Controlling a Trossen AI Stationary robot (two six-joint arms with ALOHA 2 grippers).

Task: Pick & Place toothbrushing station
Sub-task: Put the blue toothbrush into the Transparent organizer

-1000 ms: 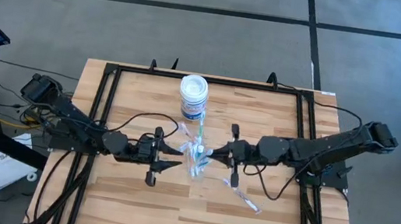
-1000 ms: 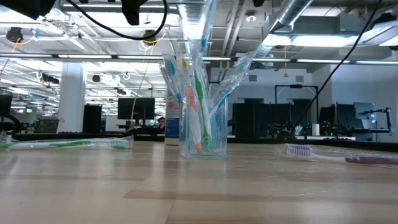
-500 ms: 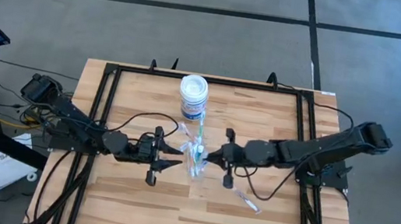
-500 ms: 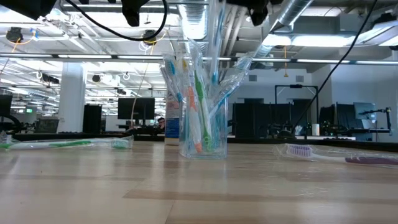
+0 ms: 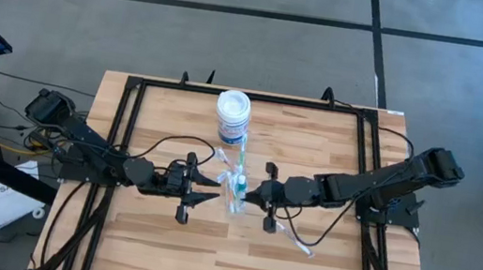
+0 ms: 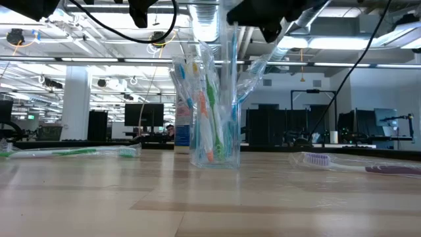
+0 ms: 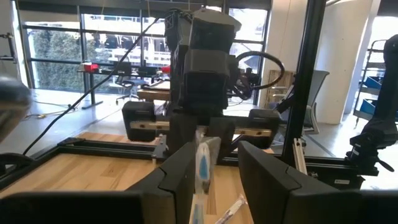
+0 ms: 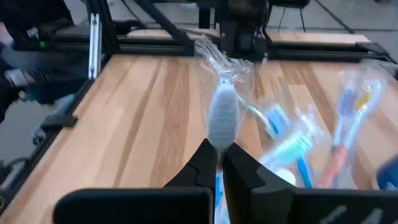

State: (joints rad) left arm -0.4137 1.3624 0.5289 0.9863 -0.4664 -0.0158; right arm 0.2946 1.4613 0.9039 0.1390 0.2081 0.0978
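The clear cup (image 6: 215,141) stands on the wooden table, holding several wrapped toothbrushes that lean out over its rim. My right gripper (image 5: 249,196) is just to the right of the cup, above its rim, shut on a wrapped blue toothbrush (image 6: 232,79) that reaches down into it. My left gripper (image 5: 217,191) hovers open on the cup's left at the height of the brush tops. One wrapped brush top (image 7: 203,165) stands beyond its fingertips; the gap between them is empty. My right gripper pinches the blue toothbrush's wrapped upper part (image 8: 221,134) between its two shut fingers. The fingers come from the table's right, slanting a little downward, and lie across the brush. The brush stands nearly upright, its wrapper end above the fingers and its lower end (image 6: 233,141) inside the cup.
A white round jar with a blue label (image 5: 233,115) stands behind the cup toward the far edge. Loose wrapped toothbrushes lie on the table, one to the right (image 6: 355,163) and one to the left (image 6: 72,152). Black frame rails (image 5: 364,171) border the tabletop.
My right gripper has moved down and toward the cup from the right, tipping its fingers downward. The blue toothbrush it holds has gone from above the rim down into the cup, staying nearly upright.
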